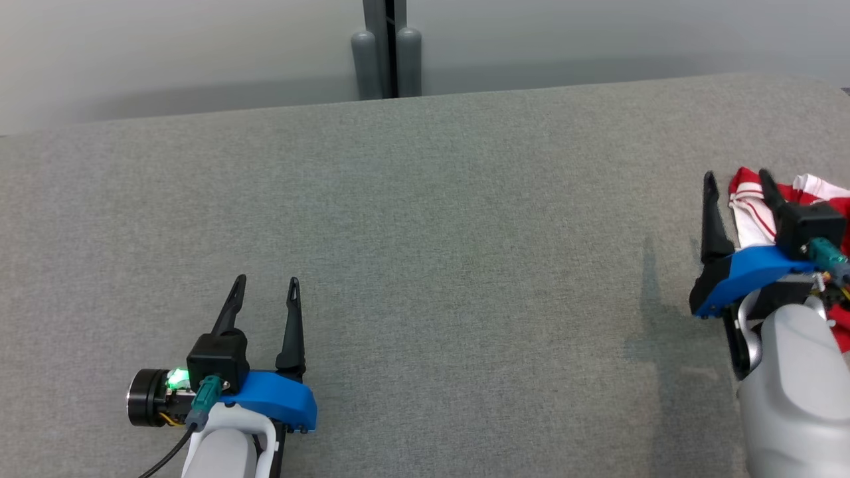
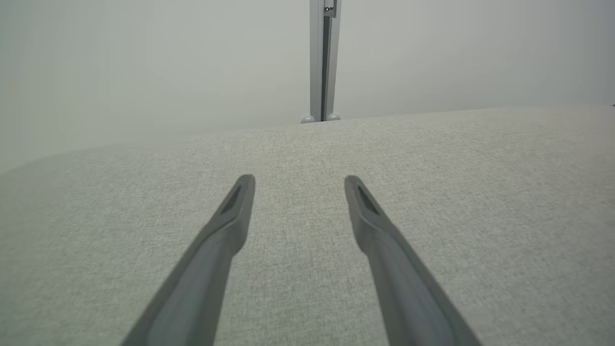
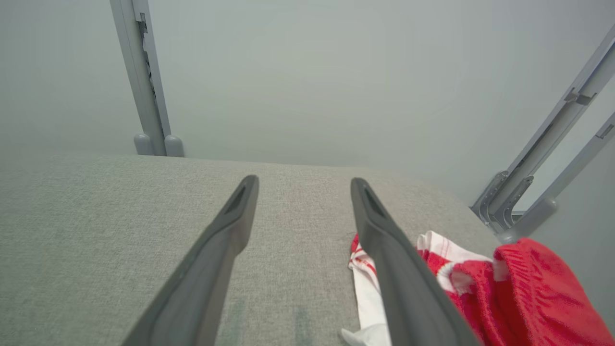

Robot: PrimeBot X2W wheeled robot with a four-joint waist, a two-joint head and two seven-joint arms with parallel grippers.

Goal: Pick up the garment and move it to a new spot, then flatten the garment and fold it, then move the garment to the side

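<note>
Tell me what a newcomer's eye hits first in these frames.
The crumpled red-and-white garment stands out most, bunched at the far right edge of the grey fabric table. The right gripper is next to it with its fingers spread, gripping nothing. The left gripper is at the lower left of the head view, also open, over bare fabric.

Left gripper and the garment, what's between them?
In the head view, bare grey cover from the left gripper up to the right gripper, which stands open at the garment.
</note>
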